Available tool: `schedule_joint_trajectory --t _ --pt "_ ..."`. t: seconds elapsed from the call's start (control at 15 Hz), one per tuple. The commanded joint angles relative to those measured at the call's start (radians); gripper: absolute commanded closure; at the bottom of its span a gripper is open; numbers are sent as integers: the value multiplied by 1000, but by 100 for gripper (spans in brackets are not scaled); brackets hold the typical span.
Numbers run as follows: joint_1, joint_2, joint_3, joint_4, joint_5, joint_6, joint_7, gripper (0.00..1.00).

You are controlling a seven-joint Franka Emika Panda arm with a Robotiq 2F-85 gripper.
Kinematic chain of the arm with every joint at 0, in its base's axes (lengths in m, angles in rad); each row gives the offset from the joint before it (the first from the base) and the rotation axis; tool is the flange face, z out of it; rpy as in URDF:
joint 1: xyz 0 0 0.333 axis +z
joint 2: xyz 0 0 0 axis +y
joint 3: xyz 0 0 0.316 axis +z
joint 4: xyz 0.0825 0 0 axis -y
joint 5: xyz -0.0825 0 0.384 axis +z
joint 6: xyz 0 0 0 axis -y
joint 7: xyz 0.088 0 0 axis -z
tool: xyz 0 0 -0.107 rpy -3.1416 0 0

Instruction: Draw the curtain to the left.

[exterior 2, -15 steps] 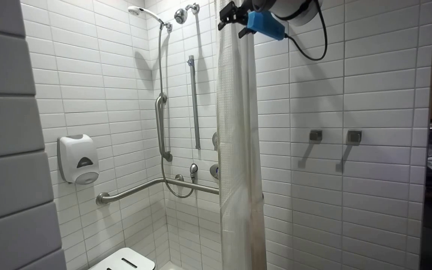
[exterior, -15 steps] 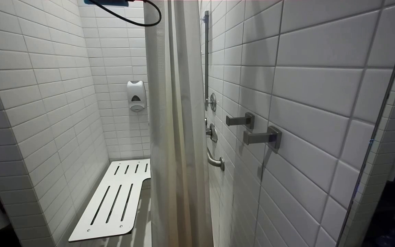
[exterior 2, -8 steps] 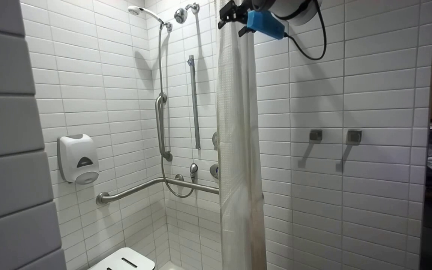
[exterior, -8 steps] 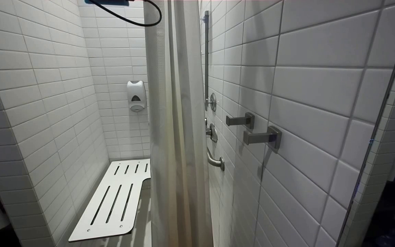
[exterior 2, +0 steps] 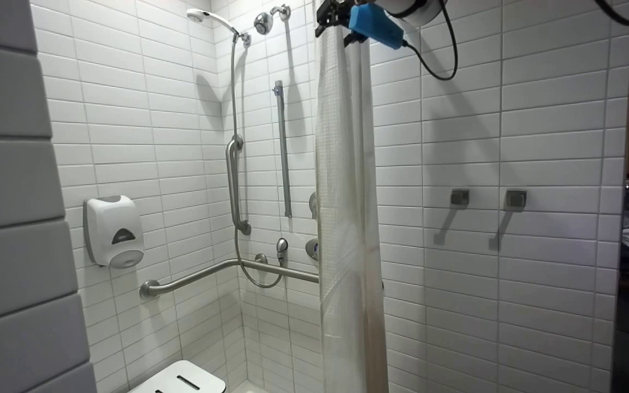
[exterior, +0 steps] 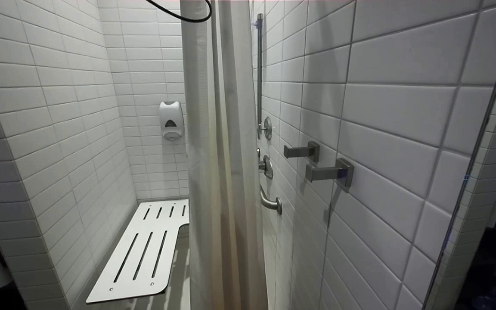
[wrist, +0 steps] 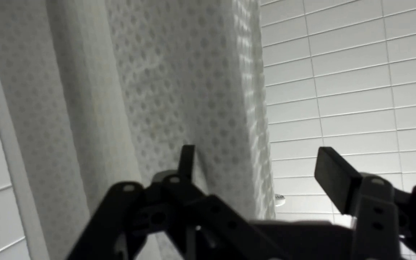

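End effector [wrist: 256,162] at the free edge of the curtain [wrist: 193,90], its jaws standing apart with nothing clamped between them. One finger [wrist: 186,162] lies over the fabric, where a small crease runs beside its tip; whether the two touch cannot be told. The opposite finger [wrist: 332,177] stands past the edge, in front of the tiled wall [wrist: 356,72], so that the edge falls between the fingers. In an exterior view the curtain runs on down below the end effector as a narrow bundle of vertical folds, its top out of frame.

Handling, as judged: thin, soft, textured cloth, light in any one handful and without stiffness to resist a grip. It probably swings away from a push, so a shallow pinch may catch only the hem and slip off; the patterned relief should lend some purchase. Nothing suggests fragility, though a hard jerk could strain whatever carries the top. Best hold: the free edge between the fingers, taken deep enough for a full fold to sit across both. Drawing the curtain, a step not yet done, likely calls for a steady, level pull away from the bunched folds, toward the side of the opposite finger, letting the upper part follow.
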Motion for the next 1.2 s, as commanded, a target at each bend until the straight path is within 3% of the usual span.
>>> schedule_joint_trajectory --t 0.0,0.33,0.4,0.47,1.13 --pt "2 106 -28 142 55 -108 7 49" --pt "-4 158 -38 196 61 -160 6 88" --pt "-82 161 40 198 52 -160 9 95" --pt "-89 158 53 191 37 -153 3 99" --pt "-113 85 216 85 -192 -221 -88 100"
